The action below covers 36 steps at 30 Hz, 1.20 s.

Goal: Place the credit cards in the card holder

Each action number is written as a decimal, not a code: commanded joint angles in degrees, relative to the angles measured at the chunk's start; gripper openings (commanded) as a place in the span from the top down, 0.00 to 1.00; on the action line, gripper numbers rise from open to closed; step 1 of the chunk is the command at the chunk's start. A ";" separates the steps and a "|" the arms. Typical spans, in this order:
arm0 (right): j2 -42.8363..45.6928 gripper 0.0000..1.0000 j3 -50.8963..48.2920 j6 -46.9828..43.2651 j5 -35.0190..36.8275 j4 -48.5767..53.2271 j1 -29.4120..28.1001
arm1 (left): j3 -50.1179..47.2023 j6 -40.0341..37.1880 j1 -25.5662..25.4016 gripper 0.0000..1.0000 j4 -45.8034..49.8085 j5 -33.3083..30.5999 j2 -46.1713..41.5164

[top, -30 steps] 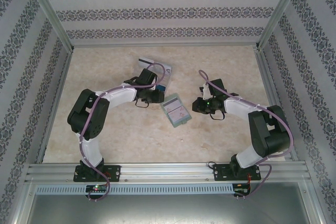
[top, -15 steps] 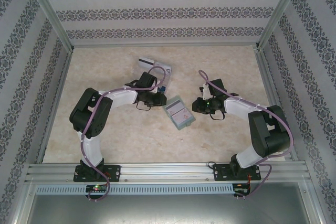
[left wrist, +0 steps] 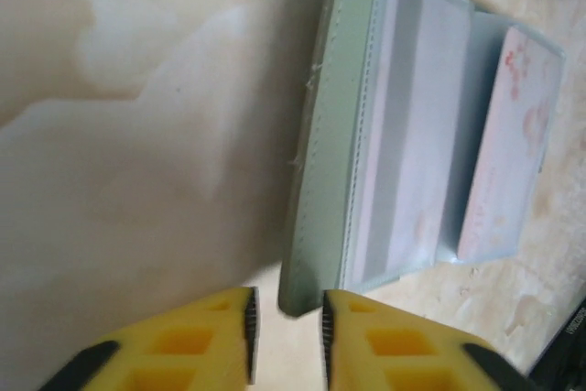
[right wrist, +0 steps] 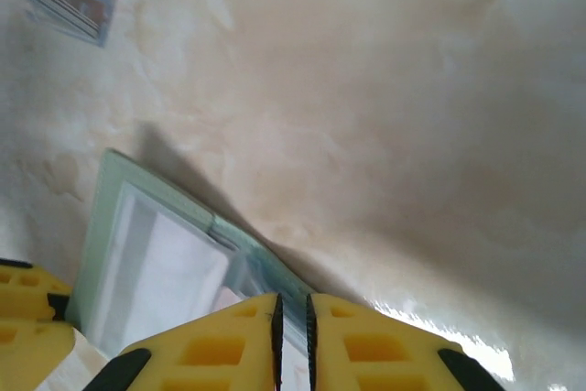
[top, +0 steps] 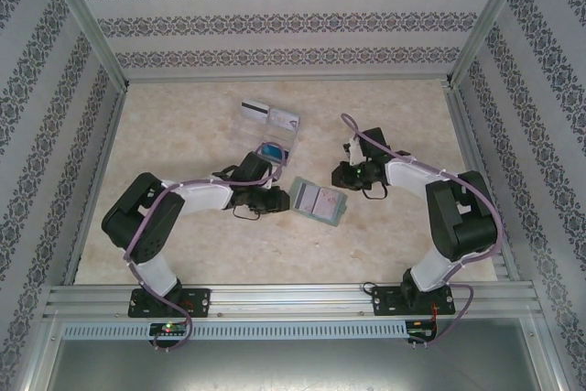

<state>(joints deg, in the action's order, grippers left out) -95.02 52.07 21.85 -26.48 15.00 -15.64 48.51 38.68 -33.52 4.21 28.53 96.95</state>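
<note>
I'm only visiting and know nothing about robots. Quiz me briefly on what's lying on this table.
1. True or false: the flat grey-green folding card holder lies open on the table.
2. Which card sits inside it? A: pale pink patterned plastic card; B: red card; C: black card.
3. Fill in: the blue plastic card lies in the clear plastic ____.
Key: 1 true; 2 A; 3 tray.

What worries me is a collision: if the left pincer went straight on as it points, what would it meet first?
The card holder: its grey-green near corner lies right ahead of the left pincer, though depth is hard to judge.
</note>
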 commanded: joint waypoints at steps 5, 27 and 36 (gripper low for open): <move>-2.91 0.81 6.89 -1.93 -1.48 2.23 -0.78 | 7.27 -7.27 10.78 0.61 14.14 -5.42 -8.60; -6.33 0.80 10.77 1.05 -4.28 -0.68 -1.23 | 42.13 -14.86 35.59 0.61 11.98 3.13 23.84; -5.61 0.80 10.09 0.61 -3.40 -0.13 -1.59 | 50.72 -11.65 35.11 0.64 11.81 9.12 33.41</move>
<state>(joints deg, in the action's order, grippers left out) -100.66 62.08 22.31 -29.47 15.16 -16.78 98.83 25.98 2.22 16.99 34.24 129.32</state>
